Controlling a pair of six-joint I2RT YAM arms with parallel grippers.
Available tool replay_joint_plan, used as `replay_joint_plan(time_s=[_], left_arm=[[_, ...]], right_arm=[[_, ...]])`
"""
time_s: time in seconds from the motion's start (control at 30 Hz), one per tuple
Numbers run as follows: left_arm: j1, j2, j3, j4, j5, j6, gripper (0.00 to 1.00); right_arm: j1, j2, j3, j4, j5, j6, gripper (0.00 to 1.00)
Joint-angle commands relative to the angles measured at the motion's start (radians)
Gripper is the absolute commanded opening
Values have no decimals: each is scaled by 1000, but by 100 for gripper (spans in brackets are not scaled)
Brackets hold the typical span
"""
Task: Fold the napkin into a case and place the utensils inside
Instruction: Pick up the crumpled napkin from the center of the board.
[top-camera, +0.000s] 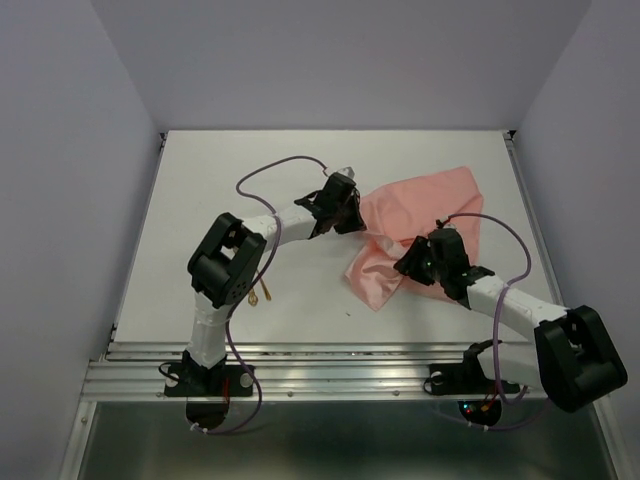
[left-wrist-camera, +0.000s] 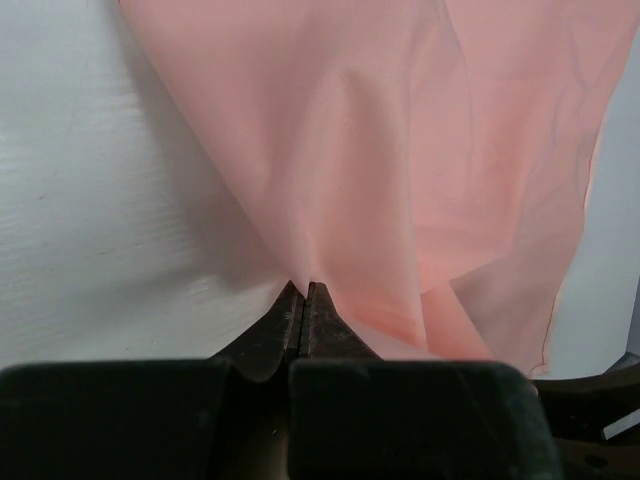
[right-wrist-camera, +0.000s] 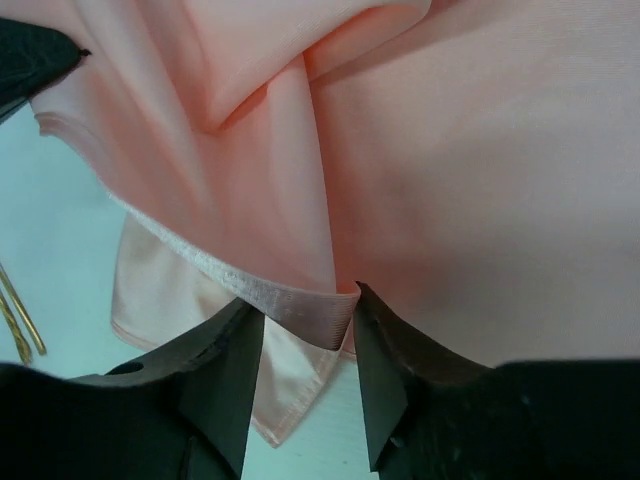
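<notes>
Napkin (top-camera: 420, 215), crumpled, laid right of centre on table (top-camera: 200, 200); one fold pinched by left gripper (left-wrist-camera: 303, 290), jaws pressed together; hem straddled by right gripper (right-wrist-camera: 307, 310), jaws partly spread; utensils (top-camera: 266, 290) laid well apart to its left.

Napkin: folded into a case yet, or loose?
Loose: the napkin lies crumpled in irregular bunches, no neat layered strip, with one edge pinched by the left gripper, jaws shut.

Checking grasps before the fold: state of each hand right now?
Left hand: closed, pinching the napkin.
Right hand: part open, napkin hem between its fingers, not clamped yet.
</notes>
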Motion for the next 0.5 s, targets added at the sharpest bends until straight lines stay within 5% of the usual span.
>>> replay_joint_plan(time_s=[0.0,0.17,0.47], left_arm=[[4,-50,88,-63,-43,61,0],[17,-105,96,-110,-44,87,0],[153,-210,220,-272,-141,226,0]], right_arm=[[16,10,65,34,126,45,37],[16,19,90,9,199,53,1],[16,73,321,-99,371,-27,1]])
